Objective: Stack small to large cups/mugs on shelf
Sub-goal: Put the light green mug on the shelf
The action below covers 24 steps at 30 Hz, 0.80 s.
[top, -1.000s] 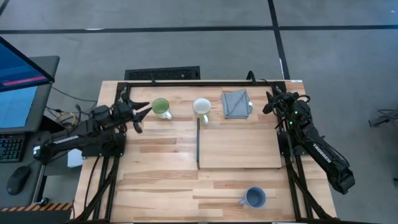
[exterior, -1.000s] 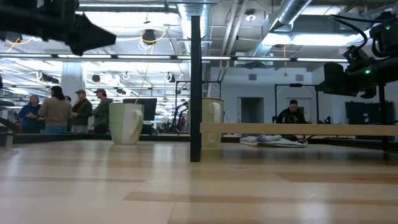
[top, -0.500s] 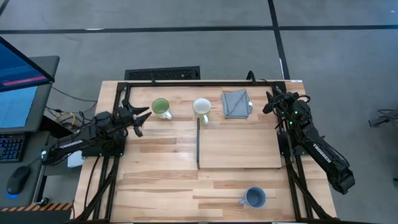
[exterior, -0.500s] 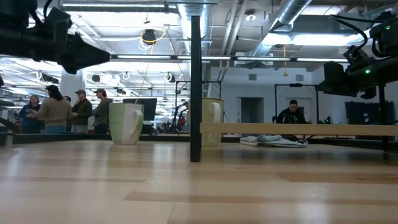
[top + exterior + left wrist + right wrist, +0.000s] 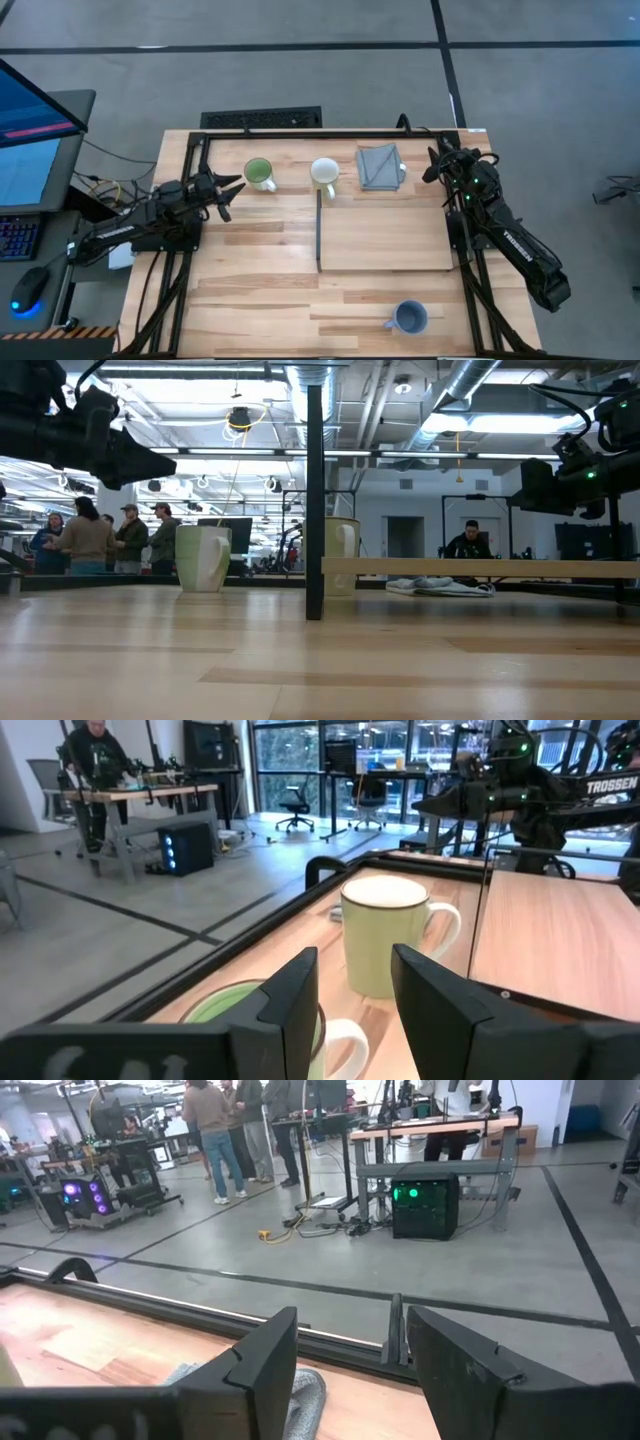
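Note:
The white mug with the green inside (image 5: 259, 173) stands upright on the table at the far left, and it also shows in the left wrist view (image 5: 245, 1020). The cream-white mug (image 5: 324, 172) stands to its right, just beyond the shelf's far left corner. The blue-grey mug (image 5: 408, 317) stands near the table's near edge. The shelf (image 5: 390, 238) lies flat, its dark strip (image 5: 319, 232) on its left edge. My left gripper (image 5: 228, 190) is open, in the air just left of the green-inside mug. My right gripper (image 5: 435, 165) is open at the far right, by the grey cloth.
A folded grey cloth (image 5: 381, 165) lies at the far edge, right of the cream mug. A black frame (image 5: 300, 132) runs along the table's far edge. In the low view people stand in the room behind (image 5: 90, 540). Bare tabletop (image 5: 260, 270) lies left of the shelf.
My left gripper has come down toward the table, staying open and just left of the green-inside mug. The mugs, the shelf and my right arm have kept still.

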Available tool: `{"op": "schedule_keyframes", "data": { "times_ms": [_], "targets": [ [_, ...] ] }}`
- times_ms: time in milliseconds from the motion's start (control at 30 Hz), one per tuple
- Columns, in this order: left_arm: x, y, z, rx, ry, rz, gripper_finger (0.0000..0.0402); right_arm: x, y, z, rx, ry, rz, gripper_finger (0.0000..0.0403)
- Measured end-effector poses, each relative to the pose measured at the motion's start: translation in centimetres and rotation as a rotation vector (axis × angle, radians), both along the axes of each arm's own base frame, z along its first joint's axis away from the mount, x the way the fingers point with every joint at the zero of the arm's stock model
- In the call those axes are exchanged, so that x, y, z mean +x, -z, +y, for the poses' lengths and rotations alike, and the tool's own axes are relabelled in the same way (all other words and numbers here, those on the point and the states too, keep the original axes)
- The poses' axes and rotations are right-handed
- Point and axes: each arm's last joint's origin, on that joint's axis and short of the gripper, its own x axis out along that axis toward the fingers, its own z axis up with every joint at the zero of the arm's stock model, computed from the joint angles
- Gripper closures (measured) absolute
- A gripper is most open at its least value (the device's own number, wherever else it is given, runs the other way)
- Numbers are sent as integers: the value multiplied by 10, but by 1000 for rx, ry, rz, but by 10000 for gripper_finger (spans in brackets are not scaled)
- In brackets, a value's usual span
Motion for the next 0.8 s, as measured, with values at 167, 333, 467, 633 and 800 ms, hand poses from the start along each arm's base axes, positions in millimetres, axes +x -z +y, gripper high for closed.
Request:
{"op": "schedule_keyframes", "data": {
  "times_ms": [167, 333, 467, 633, 800],
  "targets": [
    [0, 2, 0, -3, 0, 22, 280, 0, 0, 0, 7, 2, -13, 191],
    [0, 2, 0, 1, 0, 35, 280, 0, 0, 0, 17, -10, -38, 191],
    [0, 2, 0, 5, 1, 40, 280, 2, -11, 3, -16, -95, -38, 191],
    [0, 3, 0, 4, 7, 42, 280, 4, -35, 8, -93, -162, -49, 191],
    [0, 3, 0, 4, 8, 44, 280, 5, -65, 17, -165, -218, -94, 191]
  ]
}}
